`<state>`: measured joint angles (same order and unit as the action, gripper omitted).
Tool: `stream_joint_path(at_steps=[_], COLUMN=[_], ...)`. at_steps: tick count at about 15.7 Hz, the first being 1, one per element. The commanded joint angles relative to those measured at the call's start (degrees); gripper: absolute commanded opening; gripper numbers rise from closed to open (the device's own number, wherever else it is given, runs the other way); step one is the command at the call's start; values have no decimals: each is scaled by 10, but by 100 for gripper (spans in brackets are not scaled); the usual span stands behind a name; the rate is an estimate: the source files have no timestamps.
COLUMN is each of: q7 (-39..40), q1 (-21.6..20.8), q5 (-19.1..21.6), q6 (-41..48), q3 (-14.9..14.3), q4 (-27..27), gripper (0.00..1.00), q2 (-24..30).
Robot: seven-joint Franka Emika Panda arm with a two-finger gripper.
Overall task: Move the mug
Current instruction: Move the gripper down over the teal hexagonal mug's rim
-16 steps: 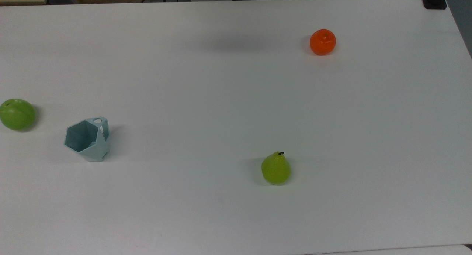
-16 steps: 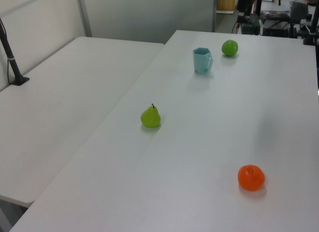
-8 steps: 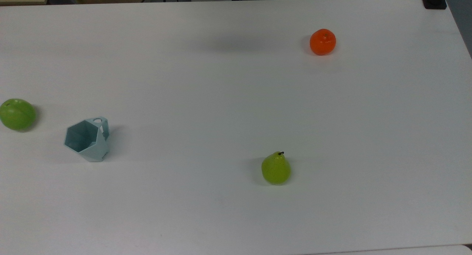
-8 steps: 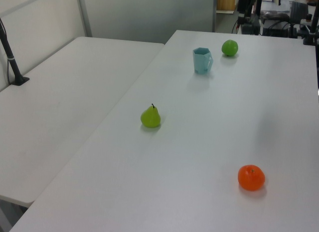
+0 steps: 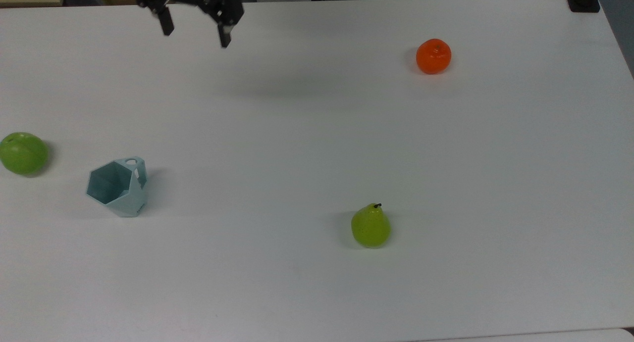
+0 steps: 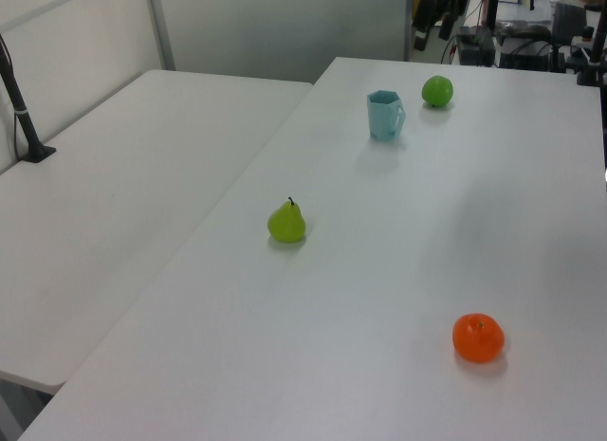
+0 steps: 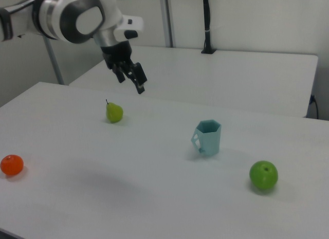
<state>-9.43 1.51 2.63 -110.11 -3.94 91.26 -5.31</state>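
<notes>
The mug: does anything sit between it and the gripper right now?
Nothing visible does. The gripper hangs above bare table, jaws apart, and the mug stands upright and alone. The green apple lies past the mug at the top view's left; pear and orange lie off right.

My end effector (image 5: 195, 27): upper body cut by top view's top edge. In left view, it's (image 6: 432, 12) small dark shape past green apple (image 6: 437, 91), cut by top edge. Green apple (image 5: 22, 153) clipped by top view's left edge. My arm (image 7: 61, 15) cut by right view's left edge.
</notes>
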Motion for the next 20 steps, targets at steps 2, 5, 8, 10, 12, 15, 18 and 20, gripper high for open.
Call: stream_joint_path(at_steps=[2, 5, 8, 10, 12, 15, 18, 20], q7=[-44, -45, -41, -43, -42, -44, -45, -45], q1=[0, 1, 1, 6, 13, 14, 21, 21], q5=[-7, -8, -16, -37, -39, -45, -52, -52], q6=[-90, -127, -163, -177, -193, -224, -250, -263], q3=[-28, -49, -67, -67, -67, -67, -67, -68], q4=[9, 8, 8, 8, 8, 8, 0, -5], gripper=[100, 100, 100, 100, 100, 100, 100, 100], q2=[-52, -90, -124, -148, -171, -202, -230, -246])
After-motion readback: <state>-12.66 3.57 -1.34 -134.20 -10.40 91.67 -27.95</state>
